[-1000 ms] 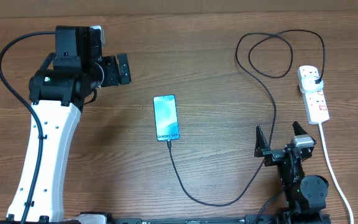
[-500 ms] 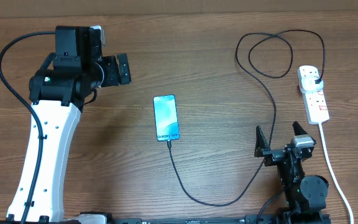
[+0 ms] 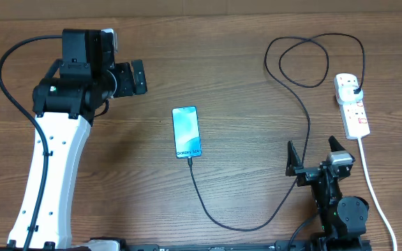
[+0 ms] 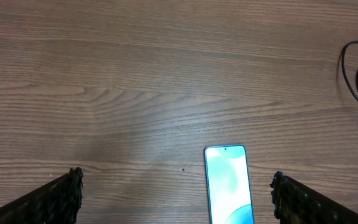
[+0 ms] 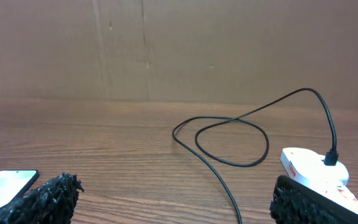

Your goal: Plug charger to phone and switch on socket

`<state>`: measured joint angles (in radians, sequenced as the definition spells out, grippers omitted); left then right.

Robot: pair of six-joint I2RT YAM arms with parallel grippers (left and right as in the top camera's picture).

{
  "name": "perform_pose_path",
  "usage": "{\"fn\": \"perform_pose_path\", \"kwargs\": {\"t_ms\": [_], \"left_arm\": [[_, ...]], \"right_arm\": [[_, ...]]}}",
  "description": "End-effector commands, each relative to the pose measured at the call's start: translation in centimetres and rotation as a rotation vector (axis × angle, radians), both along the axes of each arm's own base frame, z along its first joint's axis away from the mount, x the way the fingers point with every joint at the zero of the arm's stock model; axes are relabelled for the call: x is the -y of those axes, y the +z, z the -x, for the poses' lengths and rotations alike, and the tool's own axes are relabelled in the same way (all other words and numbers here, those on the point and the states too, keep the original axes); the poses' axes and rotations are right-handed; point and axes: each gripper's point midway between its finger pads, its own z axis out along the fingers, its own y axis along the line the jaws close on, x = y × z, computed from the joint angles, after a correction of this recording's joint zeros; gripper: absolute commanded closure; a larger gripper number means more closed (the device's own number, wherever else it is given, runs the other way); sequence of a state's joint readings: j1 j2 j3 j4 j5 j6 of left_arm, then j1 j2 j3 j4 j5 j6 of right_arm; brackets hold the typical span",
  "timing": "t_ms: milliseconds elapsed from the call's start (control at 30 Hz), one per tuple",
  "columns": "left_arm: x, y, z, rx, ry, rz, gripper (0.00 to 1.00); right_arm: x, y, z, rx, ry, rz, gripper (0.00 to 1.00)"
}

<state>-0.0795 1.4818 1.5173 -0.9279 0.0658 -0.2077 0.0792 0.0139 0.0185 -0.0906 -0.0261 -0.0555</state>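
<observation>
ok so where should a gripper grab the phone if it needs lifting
Pinch the phone across its two long edges, mid-body, from straight above: it lies flat, screen up, narrowest that way. Best avoid the near short edge, where the charger meets it.

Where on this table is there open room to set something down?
Bare wood lies between the left arm and the phone, and along the far edge beyond the phone. The right side is crowded: the charger and its loops, the socket, the right end effector.
</observation>
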Motion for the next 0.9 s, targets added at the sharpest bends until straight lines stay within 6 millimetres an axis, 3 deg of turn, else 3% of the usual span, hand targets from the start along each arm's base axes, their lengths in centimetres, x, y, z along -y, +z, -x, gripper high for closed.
{"fn": "perform_pose_path", "kwargs": {"t_ms": [0,200,400,633,867], "left_arm": [[-0.4,-0.3,0.0,-0.009,0.016,-0.026,0.00],[-0.7,-0.8,0.5,-0.037,0.026,-0.044,0.00],[-0.9,-1.2,4.2,-0.137,0.018,-0.045,0.00],[-1.0,-0.5,5.4,-0.103,0.020,-0.042,0.00],[-1.1,-3.0,6.8,-0.065,0.022,-0.035,0.00]], "right_arm": [[0.0,-0.1,0.0,0.006,-0.002,-0.006,0.00],[0.0,-0.1,0.0,0.006,-0.002,-0.006,0.00],[0.0,-0.1,0.0,0.006,-0.002,-0.006,0.00],[0.0,-0.1,0.0,0.006,-0.002,-0.006,0.00],[0.0,-0.1,0.0,0.006,-0.002,-0.006,0.00]]}}
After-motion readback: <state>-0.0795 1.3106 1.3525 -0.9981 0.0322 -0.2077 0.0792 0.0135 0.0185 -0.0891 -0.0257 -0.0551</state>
